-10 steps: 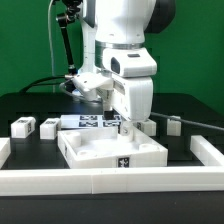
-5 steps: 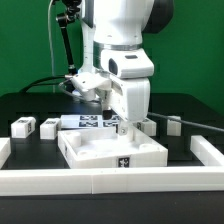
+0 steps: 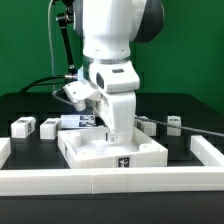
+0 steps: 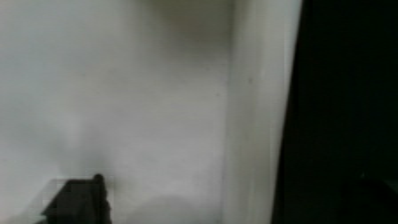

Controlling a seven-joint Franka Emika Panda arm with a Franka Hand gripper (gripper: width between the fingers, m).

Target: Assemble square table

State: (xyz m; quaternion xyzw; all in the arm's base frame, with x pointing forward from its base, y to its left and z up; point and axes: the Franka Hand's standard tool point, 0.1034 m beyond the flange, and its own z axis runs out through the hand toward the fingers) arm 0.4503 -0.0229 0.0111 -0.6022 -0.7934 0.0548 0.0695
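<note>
— Exterior view?
— Brightly, evenly lit; faint soft shadows; whites of the tabletop (image 3: 90, 158) close to washed out; coarse and low in detail.
— Wrist view?
— Wholly out of focus; pale grey blur beside a dark band.

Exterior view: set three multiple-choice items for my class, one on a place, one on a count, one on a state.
1. Where is the gripper? A at the exterior view's left edge; B over the tabletop's far rim; C beyond the border wall.
2. How many legs lie on the exterior view's left of the marker board? A one; B two; C four.
3. Those legs are: A fixed to the tabletop; B held by the gripper; C loose on the black table.
Key: 1 B, it hangs there; 2 B, two blocks show; 3 C, both lie apart, untouched.
</note>
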